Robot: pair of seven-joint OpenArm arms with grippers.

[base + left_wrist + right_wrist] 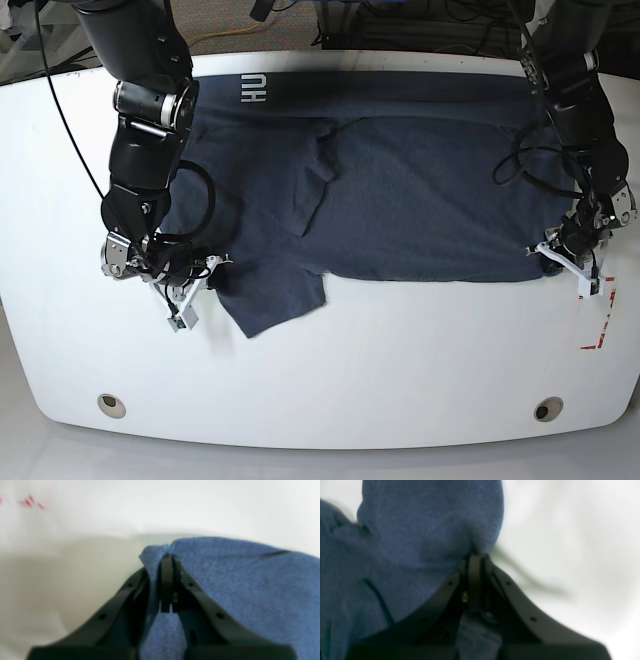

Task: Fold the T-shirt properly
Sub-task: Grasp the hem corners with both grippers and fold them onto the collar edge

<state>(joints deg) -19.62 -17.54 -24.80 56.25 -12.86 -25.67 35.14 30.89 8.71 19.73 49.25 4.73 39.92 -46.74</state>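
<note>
A dark slate-blue T-shirt [400, 190] lies spread across the upper middle of a white tabletop [400, 370] in the base view, with the white letters "HU" showing near its top edge and one sleeve jutting down at lower centre. At the left of that frame the right gripper [185, 275] sits low at the shirt's edge; its wrist view shows the jaws pressed together on a bunched fold of the blue cloth. At the right of the frame the left gripper [565, 250] sits at the shirt's lower right corner, and its wrist view likewise shows the jaws clamped on a pinch of fabric at the edge. The step in hand appears to be lifting the near edge to fold it over. To do it well, both arms should rise together and at the same pace, keeping the cloth taut between them so it does not sag or twist, then carry it toward the top edge and lay it down square, with the loose sleeve tucked inside.
</note>
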